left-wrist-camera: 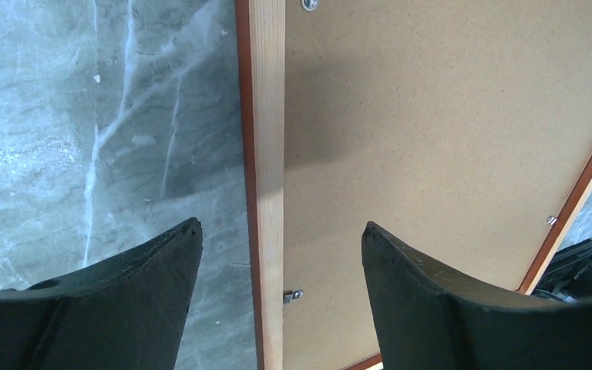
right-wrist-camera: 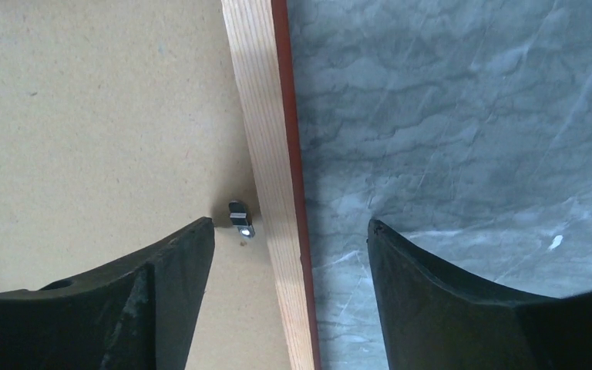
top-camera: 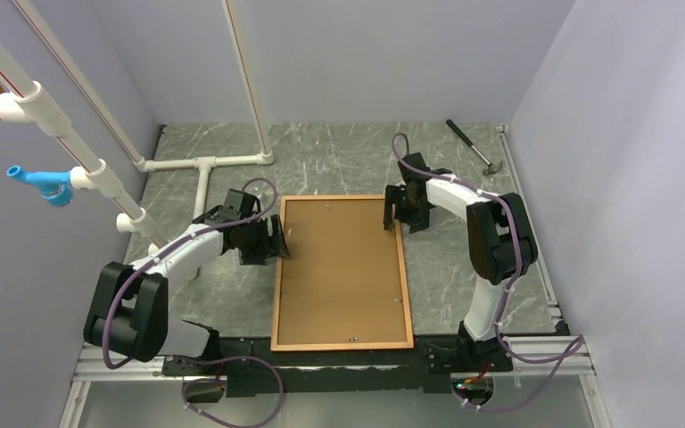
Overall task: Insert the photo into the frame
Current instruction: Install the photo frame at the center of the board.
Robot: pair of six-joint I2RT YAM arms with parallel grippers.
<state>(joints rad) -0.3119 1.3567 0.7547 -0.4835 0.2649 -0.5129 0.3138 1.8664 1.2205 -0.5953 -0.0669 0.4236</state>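
Nearest lens, wrist views: dark fingers (left-wrist-camera: 123,308) of L end effector (left-wrist-camera: 277,231), spread apart and straddling L rail of frame (left-wrist-camera: 267,116). One finger over worktop (left-wrist-camera: 85,116), other over backing panel (left-wrist-camera: 447,116). Gap visible both sides of rail, nothing grasped. Same on opp. side: R end effector (right-wrist-camera: 291,227) released, R rail between fingers, small clip (right-wrist-camera: 240,219) just beside inner finger, no contact seen.

Frame: flat on worktop, back side up, long axis running away from arm bases, between the two arms. Backing panel seated inside rails. R end effector close to far corner, L one a little nearer the bases.

Photo: not visible in any view. Poss. under backing, poss. elsewhere; cannot tell.

Step in hand (judgement): two-sided pick-up of frame by its long rails, prob. to lift or turn it over. Whether print already loaded: not determinable, so progress unclear.

Next move, reqs:
- Centre each thin rail between fingers before clenching.
- Clench both sides together, w/ even grip; otherwise risk of skew or slide on worktop.
- Check clips turned over backing before any lift; otherwise risk of panel dropping out.
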